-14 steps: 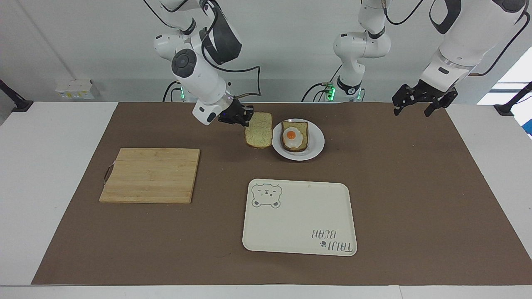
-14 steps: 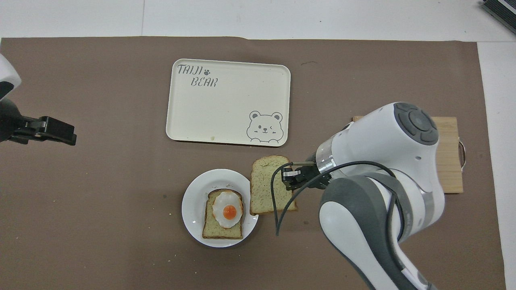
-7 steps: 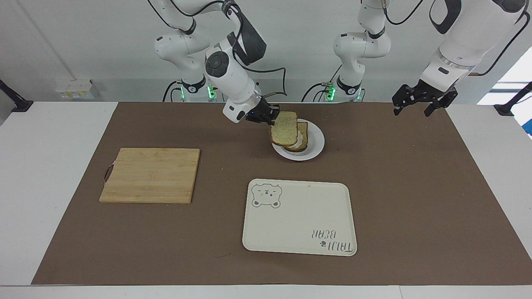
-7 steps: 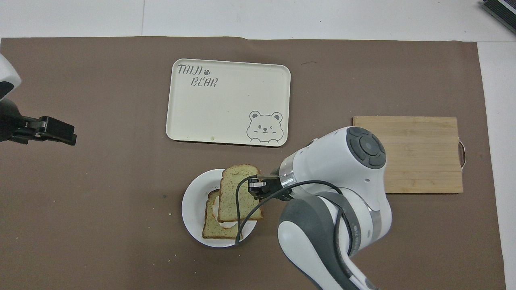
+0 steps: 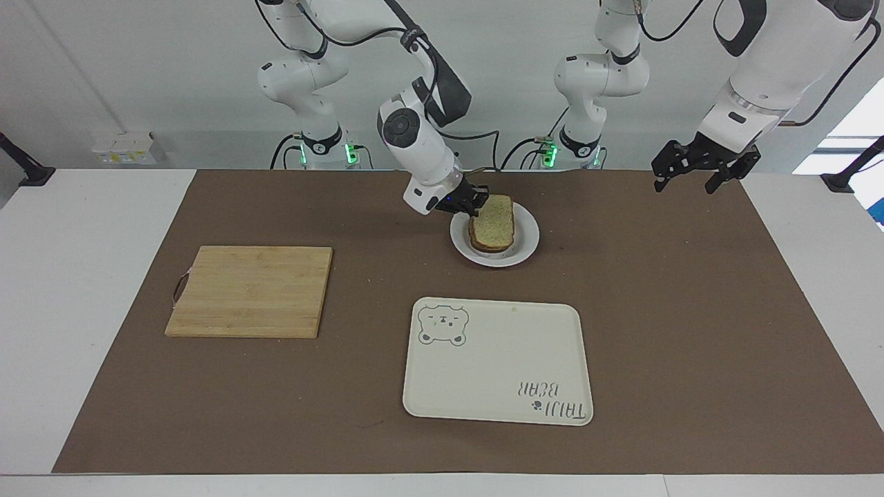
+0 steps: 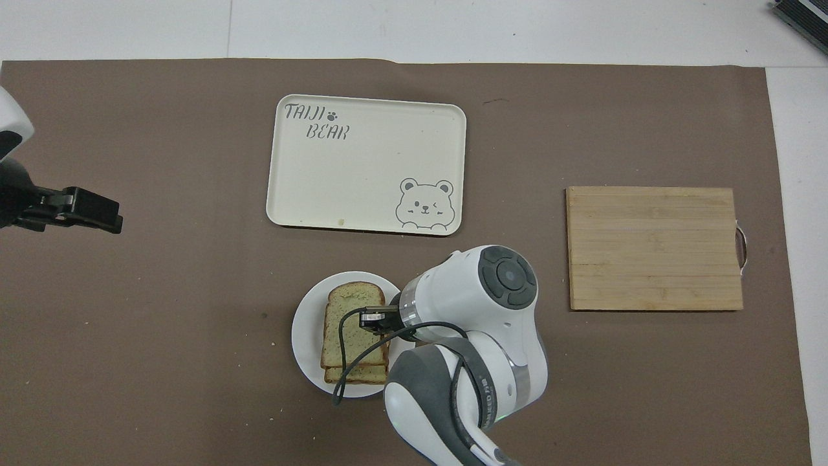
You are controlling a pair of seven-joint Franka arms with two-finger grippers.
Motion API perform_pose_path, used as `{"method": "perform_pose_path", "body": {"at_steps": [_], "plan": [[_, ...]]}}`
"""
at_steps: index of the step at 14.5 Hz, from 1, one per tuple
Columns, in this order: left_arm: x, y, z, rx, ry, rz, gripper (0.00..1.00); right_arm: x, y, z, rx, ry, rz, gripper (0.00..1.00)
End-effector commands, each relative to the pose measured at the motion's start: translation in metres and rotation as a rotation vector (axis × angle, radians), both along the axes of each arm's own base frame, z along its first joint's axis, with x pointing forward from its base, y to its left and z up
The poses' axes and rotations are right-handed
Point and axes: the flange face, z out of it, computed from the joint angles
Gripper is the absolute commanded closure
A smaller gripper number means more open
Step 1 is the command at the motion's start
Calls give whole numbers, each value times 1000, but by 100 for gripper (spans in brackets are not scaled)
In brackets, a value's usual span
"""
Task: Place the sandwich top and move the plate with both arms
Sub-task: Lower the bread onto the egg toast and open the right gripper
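The right claw (image 5: pixel 475 202) is clamped on the edge of the sandwich top (image 5: pixel 492 219), lining it up over the lower slice on the plate (image 5: pixel 526 243), mid-tabletop near the robots. The left claw (image 5: pixel 697 170) waits spread open over its end, likely saved for the plate carry.

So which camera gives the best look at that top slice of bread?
The facing view: the sandwich top shows whole there, over the lower slice on the plate, with the right gripper at its edge. In the overhead view the gripper and a cable cross the slice, hiding part of it.
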Motion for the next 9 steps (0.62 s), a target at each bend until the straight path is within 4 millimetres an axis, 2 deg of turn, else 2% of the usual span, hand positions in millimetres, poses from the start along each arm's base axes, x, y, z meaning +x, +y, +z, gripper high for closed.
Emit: {"method": "perform_pose_path", "body": {"at_steps": [1,5,8,9], "plan": [[-6,4,0,9,5,-2,0,-3,8,-19,4,0,-38,100],[-6,4,0,9,4,-3,0,-12,5,-42,-20,3,-29,100],[-6,4,0,9,5,-2,0,-12,5,-43,-23,10,-30,100],[-6,4,0,9,5,-3,0,-7,4,-45,-22,8,-30,78]]}}
